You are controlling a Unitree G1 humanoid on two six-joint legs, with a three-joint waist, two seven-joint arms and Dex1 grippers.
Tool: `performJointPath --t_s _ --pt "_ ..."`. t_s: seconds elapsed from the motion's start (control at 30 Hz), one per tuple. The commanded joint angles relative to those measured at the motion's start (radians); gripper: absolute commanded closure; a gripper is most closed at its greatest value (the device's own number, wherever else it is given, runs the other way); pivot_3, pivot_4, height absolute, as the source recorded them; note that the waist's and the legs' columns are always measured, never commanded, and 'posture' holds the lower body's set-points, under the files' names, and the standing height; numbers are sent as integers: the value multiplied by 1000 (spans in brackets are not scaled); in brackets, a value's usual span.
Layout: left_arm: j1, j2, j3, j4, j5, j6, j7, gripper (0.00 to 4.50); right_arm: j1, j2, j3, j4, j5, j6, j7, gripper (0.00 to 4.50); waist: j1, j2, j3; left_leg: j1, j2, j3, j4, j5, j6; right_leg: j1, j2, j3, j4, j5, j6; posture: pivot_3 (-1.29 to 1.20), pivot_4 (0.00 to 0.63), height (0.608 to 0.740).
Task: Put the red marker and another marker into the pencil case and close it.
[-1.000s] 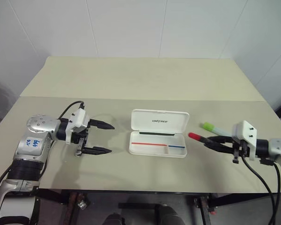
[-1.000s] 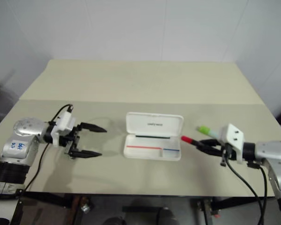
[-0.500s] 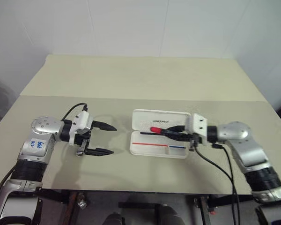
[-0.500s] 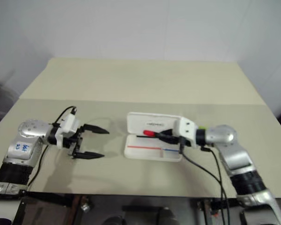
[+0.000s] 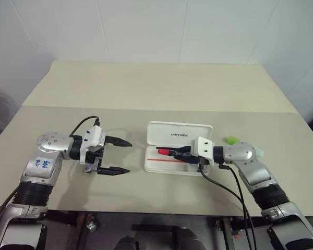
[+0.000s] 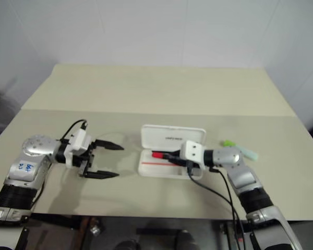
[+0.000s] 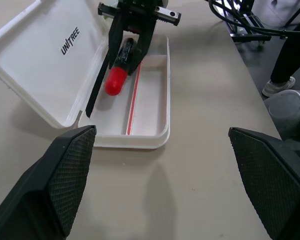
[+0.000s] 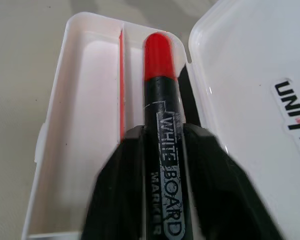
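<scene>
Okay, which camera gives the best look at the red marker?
The right wrist view: the red marker runs up between the fingers, its red cap and barrel lettering plain. The left wrist view shows it smaller, cap-first, over the pencil case. The eye views show a sliver.

The right pincer (image 5: 183,152) has carried the red marker (image 5: 169,151) over the pencil case (image 5: 177,149).

Beige table (image 5: 146,86) against white panelled walls (image 5: 146,26)

Case (image 7: 45,55) lid says "UNITREE" in black, and the marker (image 8: 163,150) barrel reads "WHITE BOARD MARKER" (white letters, partly behind fingers).
</scene>
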Motion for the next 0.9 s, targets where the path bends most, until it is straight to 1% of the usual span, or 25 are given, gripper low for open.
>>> performJointPath --t_s 0.03,0.2,0.3,0.37,0.43,0.5,0.6,0.67,0.77,0.9 --pt "-12 -1 11 -26 -16 -2 2 0 -9 -2 -25 -37 23 -13 0 1836 -1 0 0 0 0 0 0 0 0 0 0 0 0 0 0 0 150 740" --pt "-21 -9 6 -15 -14 -7 -4 0 1 -1 -56 -136 114 66 20 15 -3 0 0 0 0 0 0 0 0 0 0 0 0 0 0 0 150 740" --pt "-27 -14 3 -6 -11 -11 -9 0 21 -10 -74 -246 202 168 33 15 -1 0 0 0 0 0 0 0 0 0 0 0 0 0 0 0 150 740" --pt "-33 -17 0 0 -10 -13 -14 0 49 -35 -99 -363 288 298 35 15 1 0 0 0 0 -1 0 0 0 0 0 0 0 0 0 0 150 740" --pt "-37 -20 -2 1 -10 -12 -19 0 89 -75 -127 -465 368 416 40 15 4 0 0 -1 0 -1 0 0 0 0 0 -1 0 0 0 0 150 740" --pt "-40 -21 -3 1 -10 -11 -23 0 136 -119 -171 -534 426 496 33 15 8 0 0 -3 0 -4 0 0 0 0 -1 -3 -2 0 0 0 150 740" --pt "-40 -22 -4 -2 -13 -8 -28 0 209 -190 -253 -580 478 564 29 15 10 0 0 -6 -1 -7 2 0 0 0 -2 -6 -3 0 0 0 150 740" --pt "-40 -23 -5 -3 -14 -5 -30 0 250 -238 -314 -576 488 579 30 15 9 0 0 -7 -1 -8 2 0 0 0 -2 -7 -4 0 0 0 150 740" --pt "-45 -28 -7 -2 -16 -1 -29 0 286 -295 -400 -507 485 575 29 15 9 0 0 -7 -1 -7 2 0 0 0 -1 -7 -4 0 0 0 150 740" --pt "-56 -47 -9 -6 -24 15 -25 0 311 -361 -474 -295 416 485 51 15 7 0 0 -6 -1 -7 2 0 0 0 -1 -6 -7 0 0 0 150 740"
